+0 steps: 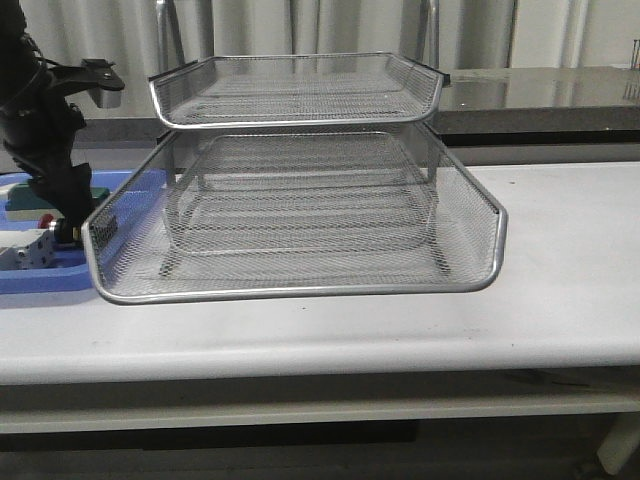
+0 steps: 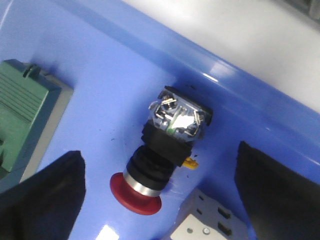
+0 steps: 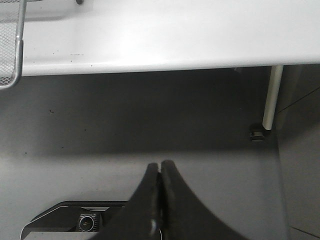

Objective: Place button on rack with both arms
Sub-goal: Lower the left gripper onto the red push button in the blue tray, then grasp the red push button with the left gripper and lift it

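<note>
Fingers (image 2: 45,195) of the left gripper (image 2: 160,200) are spreading wide on either side of the button (image 2: 160,160), holding nothing. It is lying on its side in the blue tray (image 2: 115,65), near one raised edge, between a green block (image 2: 25,110) and a white block (image 2: 210,225). Right gripper (image 3: 160,172) fingers are pressing together, empty, beyond the table's (image 3: 175,35) front edge. Nothing is sitting on the rack (image 1: 300,200).
</note>
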Action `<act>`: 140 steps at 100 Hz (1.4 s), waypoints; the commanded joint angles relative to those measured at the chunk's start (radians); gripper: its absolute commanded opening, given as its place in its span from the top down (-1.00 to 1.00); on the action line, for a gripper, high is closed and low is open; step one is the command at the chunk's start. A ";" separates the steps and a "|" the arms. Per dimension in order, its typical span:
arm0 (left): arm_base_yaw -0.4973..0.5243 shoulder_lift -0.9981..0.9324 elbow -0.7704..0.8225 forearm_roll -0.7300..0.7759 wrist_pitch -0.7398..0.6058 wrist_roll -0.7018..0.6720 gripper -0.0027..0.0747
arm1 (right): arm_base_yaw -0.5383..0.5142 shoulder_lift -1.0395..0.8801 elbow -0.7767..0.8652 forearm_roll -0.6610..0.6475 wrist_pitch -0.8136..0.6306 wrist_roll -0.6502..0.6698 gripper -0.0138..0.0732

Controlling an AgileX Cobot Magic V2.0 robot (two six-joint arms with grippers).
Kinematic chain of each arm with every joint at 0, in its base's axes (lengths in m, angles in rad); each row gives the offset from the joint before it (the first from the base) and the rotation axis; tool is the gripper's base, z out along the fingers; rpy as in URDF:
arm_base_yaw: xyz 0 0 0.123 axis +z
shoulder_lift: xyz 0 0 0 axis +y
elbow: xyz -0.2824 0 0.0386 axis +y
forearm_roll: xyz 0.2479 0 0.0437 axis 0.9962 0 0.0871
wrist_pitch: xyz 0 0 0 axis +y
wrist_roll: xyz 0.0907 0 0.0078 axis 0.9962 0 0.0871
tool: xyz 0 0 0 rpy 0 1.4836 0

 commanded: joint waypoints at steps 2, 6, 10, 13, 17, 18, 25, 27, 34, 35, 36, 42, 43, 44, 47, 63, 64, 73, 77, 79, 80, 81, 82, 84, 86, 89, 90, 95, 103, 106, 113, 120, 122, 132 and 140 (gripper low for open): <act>-0.005 -0.046 -0.033 -0.014 -0.032 0.000 -0.57 | -0.003 0.002 -0.034 -0.018 -0.046 -0.004 0.84; -0.005 -0.039 -0.033 -0.015 -0.036 0.000 -0.57 | -0.003 0.002 -0.034 -0.018 -0.046 -0.004 0.84; -0.005 -0.030 -0.033 -0.027 -0.036 0.000 -0.57 | -0.003 0.002 -0.034 -0.018 -0.046 -0.004 0.84; -0.005 -0.022 -0.033 -0.031 -0.044 0.000 -0.57 | -0.003 0.002 -0.034 -0.018 -0.046 -0.004 0.84; -0.005 -0.017 -0.033 -0.033 -0.049 0.000 -0.57 | -0.003 0.002 -0.034 -0.018 -0.046 -0.004 0.84; -0.005 -0.012 -0.033 -0.033 -0.048 0.000 -0.57 | -0.003 0.002 -0.034 -0.018 -0.046 -0.004 0.84; -0.005 0.000 -0.033 -0.033 -0.058 0.000 -0.57 | -0.003 0.002 -0.034 -0.018 -0.046 -0.004 0.84; -0.005 0.003 -0.033 -0.033 -0.061 0.000 -0.57 | -0.003 0.002 -0.034 -0.018 -0.046 -0.004 0.84; -0.005 0.011 -0.033 -0.033 -0.073 0.000 -0.57 | -0.003 0.002 -0.034 -0.018 -0.046 -0.004 0.84; -0.005 0.011 -0.033 -0.033 -0.074 0.000 -0.57 | -0.003 0.002 -0.034 -0.018 -0.046 -0.004 0.84; -0.005 0.011 -0.033 -0.033 -0.076 0.000 -0.57 | -0.003 0.002 -0.034 -0.018 -0.046 -0.004 0.84; -0.005 0.017 -0.033 -0.037 -0.080 0.000 -0.57 | -0.003 0.002 -0.034 -0.018 -0.046 -0.004 0.84; -0.005 0.017 -0.033 -0.037 -0.080 0.000 -0.57 | -0.003 0.002 -0.034 -0.018 -0.046 -0.004 0.84; -0.005 0.019 -0.033 -0.037 -0.080 0.000 -0.57 | -0.003 0.002 -0.034 -0.018 -0.046 -0.004 0.84; -0.005 0.021 -0.033 -0.037 -0.080 0.002 -0.57 | -0.003 0.002 -0.034 -0.018 -0.046 -0.004 0.84; -0.005 0.041 -0.033 -0.058 -0.082 0.002 -0.57 | -0.003 0.002 -0.034 -0.018 -0.046 -0.004 0.84; -0.005 0.041 -0.033 -0.058 -0.082 0.002 -0.57 | -0.003 0.002 -0.034 -0.018 -0.046 -0.004 0.84; -0.005 0.050 -0.033 -0.060 -0.080 0.002 -0.57 | -0.003 0.002 -0.034 -0.018 -0.046 -0.004 0.84; -0.005 0.052 -0.033 -0.060 -0.080 0.002 -0.56 | -0.003 0.002 -0.034 -0.018 -0.046 -0.004 0.84; -0.005 0.052 -0.033 -0.063 -0.080 0.002 -0.56 | -0.003 0.002 -0.034 -0.018 -0.046 -0.004 0.84; -0.005 0.052 -0.033 -0.062 -0.080 0.002 -0.56 | -0.003 0.002 -0.034 -0.018 -0.046 -0.004 0.84; -0.005 0.052 -0.033 -0.062 -0.080 0.002 -0.55 | -0.003 0.002 -0.034 -0.018 -0.046 -0.004 0.84; -0.005 0.052 -0.033 -0.062 -0.080 0.002 -0.54 | -0.003 0.002 -0.034 -0.018 -0.046 -0.004 0.84; -0.005 0.052 -0.033 -0.062 -0.080 0.002 -0.53 | -0.003 0.002 -0.034 -0.018 -0.046 -0.004 0.84; -0.005 0.052 -0.033 -0.062 -0.080 0.002 -0.50 | -0.003 0.002 -0.034 -0.018 -0.046 -0.004 0.84; -0.005 0.052 -0.033 -0.062 -0.080 0.002 -0.44 | -0.003 0.002 -0.034 -0.018 -0.046 -0.004 0.84; -0.005 0.052 -0.033 -0.062 -0.077 0.002 -0.42 | -0.003 0.002 -0.034 -0.018 -0.046 -0.004 0.84; -0.005 0.052 -0.033 -0.062 -0.075 0.002 -0.27 | -0.003 0.002 -0.034 -0.018 -0.046 -0.004 0.84; -0.005 0.052 -0.033 -0.062 -0.075 0.002 0.06 | -0.003 0.002 -0.034 -0.018 -0.046 -0.004 0.84; -0.005 0.052 -0.033 -0.062 -0.075 0.002 0.17 | -0.003 0.002 -0.034 -0.018 -0.046 -0.004 0.84; -0.005 0.050 -0.037 -0.062 -0.073 0.000 0.42 | -0.003 0.002 -0.034 -0.018 -0.046 -0.004 0.84; -0.005 0.050 -0.054 -0.062 -0.055 -0.002 0.62 | -0.003 0.002 -0.034 -0.018 -0.046 -0.004 0.84; -0.005 0.050 -0.059 -0.062 -0.050 -0.002 0.67 | -0.003 0.002 -0.034 -0.018 -0.046 -0.004 0.84; -0.005 0.050 -0.120 -0.062 0.007 -0.014 0.82 | -0.003 0.002 -0.034 -0.018 -0.046 -0.004 0.84; -0.005 0.050 -0.187 -0.062 0.055 -0.057 0.89 | -0.003 0.002 -0.034 -0.018 -0.046 -0.004 0.84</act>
